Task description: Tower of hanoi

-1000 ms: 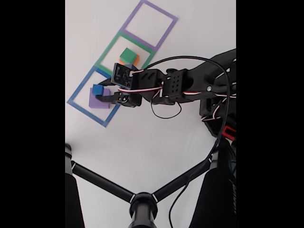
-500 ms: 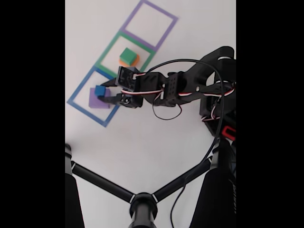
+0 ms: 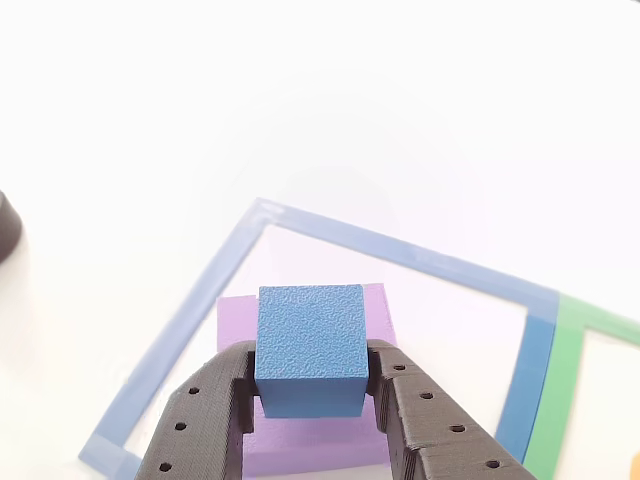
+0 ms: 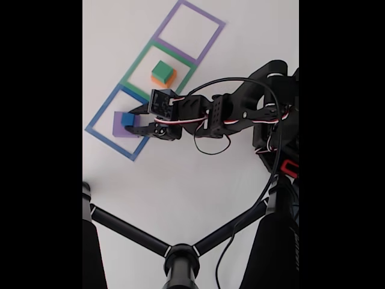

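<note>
Since the earlier frames the arm has carried the blue cube from the upper-left corner of the purple slab in toward its middle. Fingers closed on the cube's two side faces, holding it; in the other view the cube sits over the slab, contact between them not discernible. Slab lies inside the blue outline on the white bench. At 1 o'clock from it, the green block rests on the orange block within the green outline. Purple outline further toward 1 o'clock.
</note>
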